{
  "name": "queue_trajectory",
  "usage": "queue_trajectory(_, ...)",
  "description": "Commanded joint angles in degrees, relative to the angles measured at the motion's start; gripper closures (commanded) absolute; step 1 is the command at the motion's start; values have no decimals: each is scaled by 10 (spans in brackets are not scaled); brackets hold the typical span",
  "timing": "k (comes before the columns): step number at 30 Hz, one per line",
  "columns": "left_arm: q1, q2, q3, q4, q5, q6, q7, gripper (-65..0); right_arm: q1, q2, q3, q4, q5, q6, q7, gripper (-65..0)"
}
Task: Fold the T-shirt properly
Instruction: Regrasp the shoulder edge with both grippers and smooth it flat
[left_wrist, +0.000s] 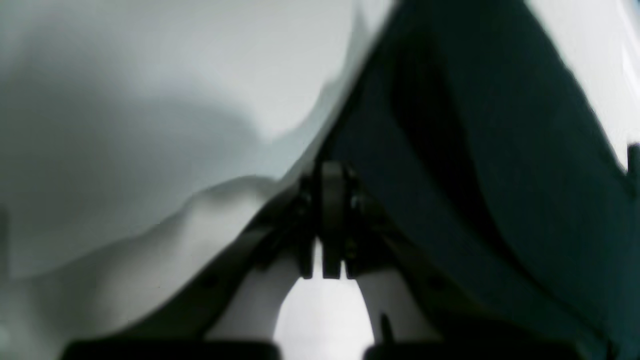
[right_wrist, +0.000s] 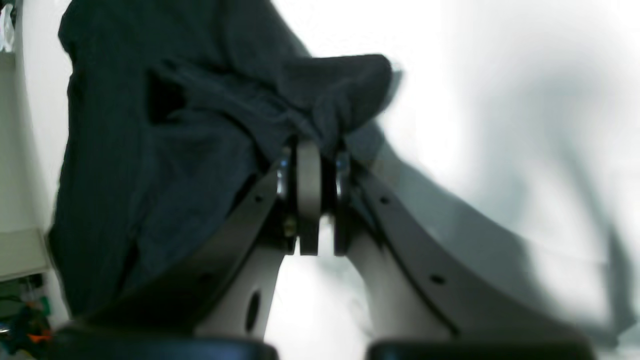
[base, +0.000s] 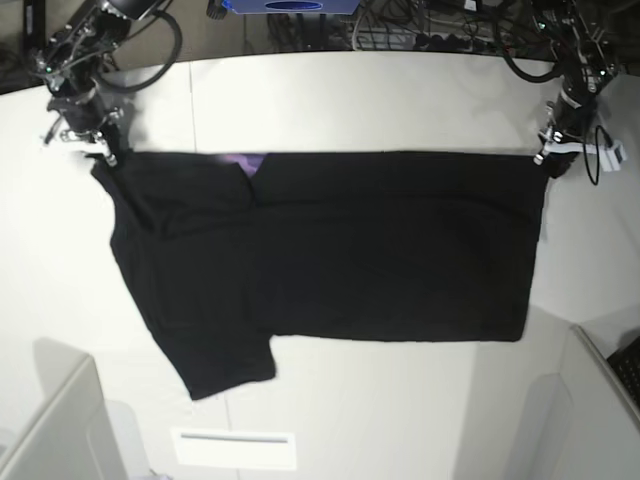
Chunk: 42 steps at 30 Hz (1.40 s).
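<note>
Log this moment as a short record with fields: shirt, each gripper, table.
shirt: black T-shirt, spread wide across the table, hanging from its top edge, one sleeve hanging lower toward the front, a bit of purple print showing at the top edge
left gripper: shut on the T-shirt's top corner
right gripper: shut on the opposite top corner, cloth bunched at its tips
table: white, with a pale strip near the front edge

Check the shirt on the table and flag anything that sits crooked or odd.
The T-shirt lies mostly flat, its top edge stretched straight between the two hands. One sleeve sticks out askew at the lower left, breaking the rectangle. A purple patch peeks out at the top edge where the cloth is turned over. Nothing looks damaged.
</note>
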Motion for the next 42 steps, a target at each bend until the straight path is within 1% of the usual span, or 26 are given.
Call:
queue_trajectory(1, 8, -7, 0, 20, -7, -7, -6, 0, 6, 7, 1, 21, 10, -1, -4, 0)
queue_trajectory(3, 24, -13, 0, 31, -7, -7, -6, 0, 6, 7, 4, 41, 10, -17, -35, 0)
queue_trajectory(4, 28, -14, 0, 32, -7, -7, -6, 0, 5, 7, 4, 49, 10, -20, -46, 0)
queue_trajectory(9, 64, -14, 0, 33, -8, -7, -6, 0, -1, 7, 5, 69, 10, -23, -88, 0)
queue_trajectory(12, 96, -13, 0, 33, -8, -8, -7, 0, -22, 5, 2, 86, 10, -23, -99, 0)
queue_trajectory(18, 152, -12, -6, 33, -8, -8, -10, 0, -67, 6, 2, 112, 10, -23, -100, 0)
queue_trajectory(22, 172, -11, -35, 34, -8, -9, -8, 0, -95, 5, 2, 117, 11, -23, -100, 0)
queue_trajectory(26, 174, -13, -42, 33, -6, -9, -8, 0, -124, 1, 2, 117, 12, -23, -100, 0)
queue_trajectory(29, 173, -14, -42, 33, -6, -9, -8, 0, -141, -10, 3, 119, 12, -21, -100, 0)
queue_trajectory(33, 169, -14, -42, 33, -5, -9, -8, 0, -163, -15, 2, 145, 13, -20, -100, 0)
queue_trajectory(42, 172, -14, -42, 33, -5, -9, -7, 0, -165, -21, 4, 153, 11, -23, -100, 0)
